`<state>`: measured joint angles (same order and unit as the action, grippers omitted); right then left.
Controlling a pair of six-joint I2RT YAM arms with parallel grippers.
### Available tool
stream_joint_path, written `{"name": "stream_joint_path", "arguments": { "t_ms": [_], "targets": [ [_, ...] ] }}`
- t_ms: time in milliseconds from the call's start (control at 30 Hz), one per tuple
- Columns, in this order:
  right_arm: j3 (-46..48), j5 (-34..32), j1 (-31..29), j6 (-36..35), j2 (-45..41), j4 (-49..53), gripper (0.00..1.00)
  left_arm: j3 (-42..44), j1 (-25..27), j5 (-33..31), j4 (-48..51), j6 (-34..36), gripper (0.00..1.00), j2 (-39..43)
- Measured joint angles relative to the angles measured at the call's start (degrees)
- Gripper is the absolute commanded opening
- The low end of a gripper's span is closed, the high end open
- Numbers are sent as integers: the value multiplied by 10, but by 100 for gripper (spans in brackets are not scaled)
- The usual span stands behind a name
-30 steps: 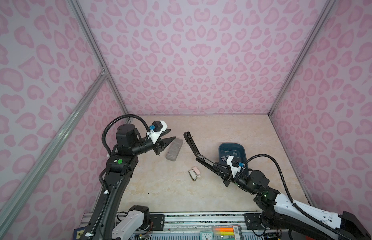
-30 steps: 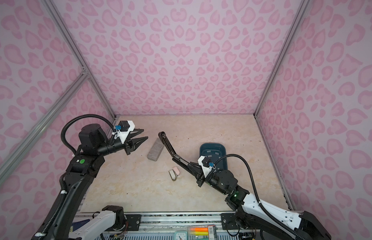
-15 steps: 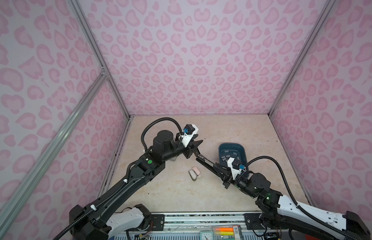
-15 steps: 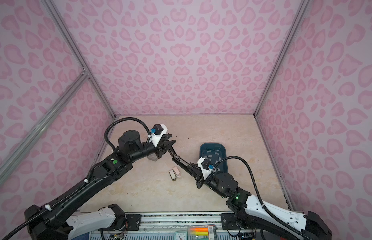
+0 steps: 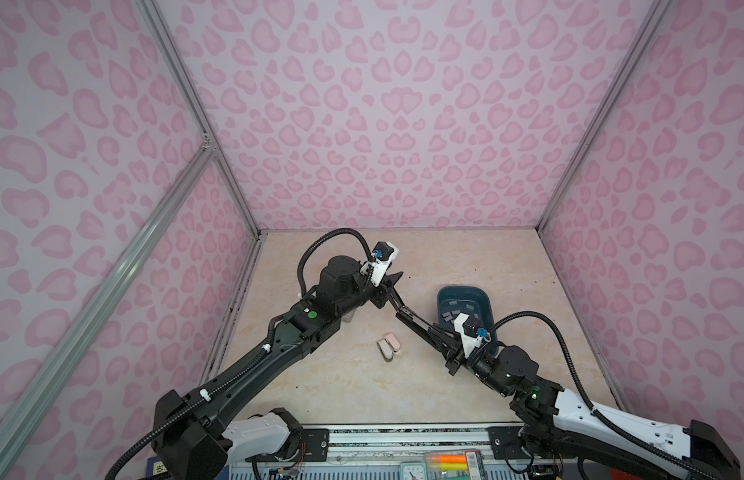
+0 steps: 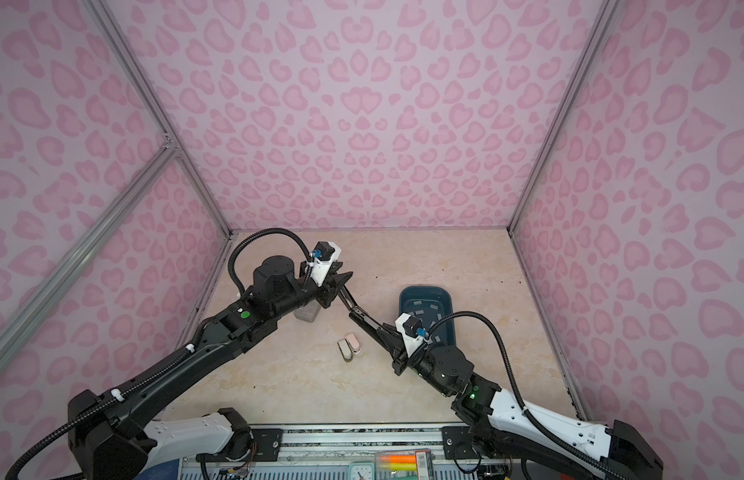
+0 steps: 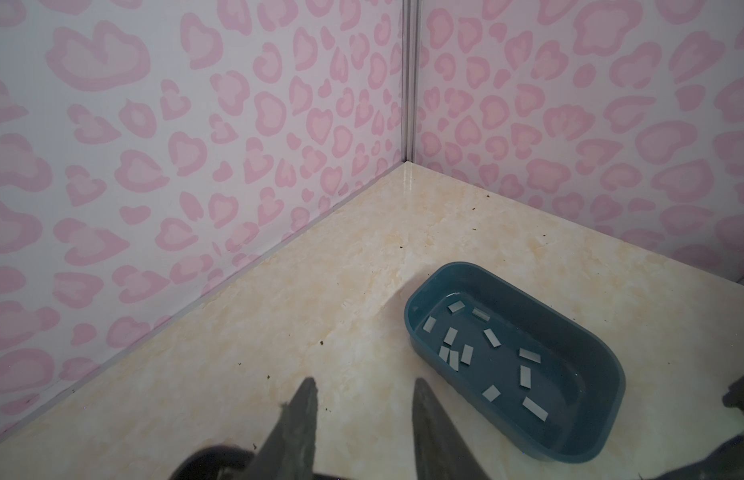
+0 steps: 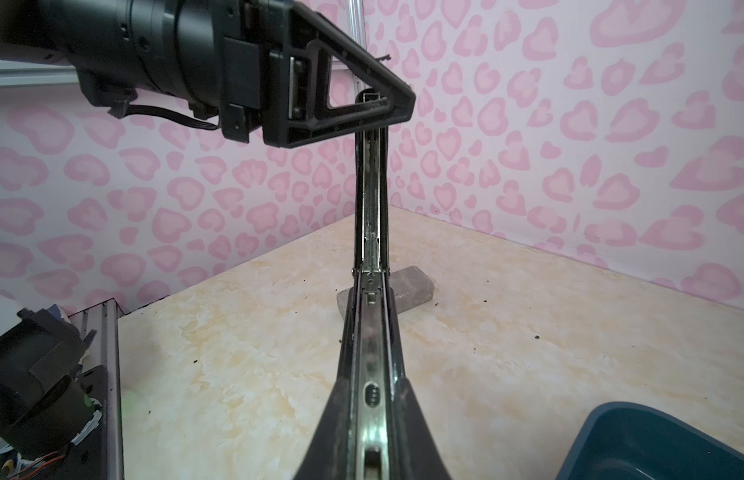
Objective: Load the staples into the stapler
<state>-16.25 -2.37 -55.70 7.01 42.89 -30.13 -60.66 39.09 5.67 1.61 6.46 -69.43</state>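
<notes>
Clamping black stapler (image 5: 412,324) by lower half, right gripper (image 5: 443,343) holds it centre-frame in both top views, magazine channel exposed, upper arm raised. Left gripper (image 5: 394,279) at raised arm's tip; fingers (image 7: 299,415) apart in left wrist view, nothing seen between them. Staples (image 7: 491,336) scattered in teal tray (image 7: 619,399), lower right of that view.

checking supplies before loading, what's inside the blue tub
Small grey staple strips lie scattered on the blue tub's floor, nothing else. In both top views the right wrist camera covers its near end.
</notes>
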Motion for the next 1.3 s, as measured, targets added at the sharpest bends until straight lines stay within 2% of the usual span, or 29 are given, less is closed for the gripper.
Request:
{"name": "stream_joint_path", "arguments": {
  "t_ms": [100,200,333,400,500,633,733,833,900,1133,1300],
  "targets": [
    [0,-24,0,13,6,-2,0,0,0,-18,2,-14,50,9],
    [-5,-46,0,23,29,-2,0,2,-3,-54,2,-49,63,38],
    [-23,-89,-6,54,79,-5,0,22,-13,-128,1,-123,83,86],
    [-27,-108,-8,66,101,-4,0,42,-20,-156,5,-164,86,103],
    [-30,-131,-9,82,130,-4,0,82,-31,-179,17,-224,87,127],
    [-32,-152,-11,95,157,-15,0,147,-39,-181,31,-270,88,162],
    [-33,-164,-12,102,189,-31,0,194,-42,-178,31,-276,83,195],
    [-35,-175,-12,115,238,-59,0,249,-42,-183,8,-263,85,225],
    [-35,-179,-13,119,276,-82,0,290,-42,-187,-10,-263,81,231],
    [-51,-191,-16,156,423,-162,0,261,-42,-175,-21,-248,78,159],
    [-82,-208,-29,174,521,-214,0,261,-42,-164,-14,-246,79,155]
  ]
}}
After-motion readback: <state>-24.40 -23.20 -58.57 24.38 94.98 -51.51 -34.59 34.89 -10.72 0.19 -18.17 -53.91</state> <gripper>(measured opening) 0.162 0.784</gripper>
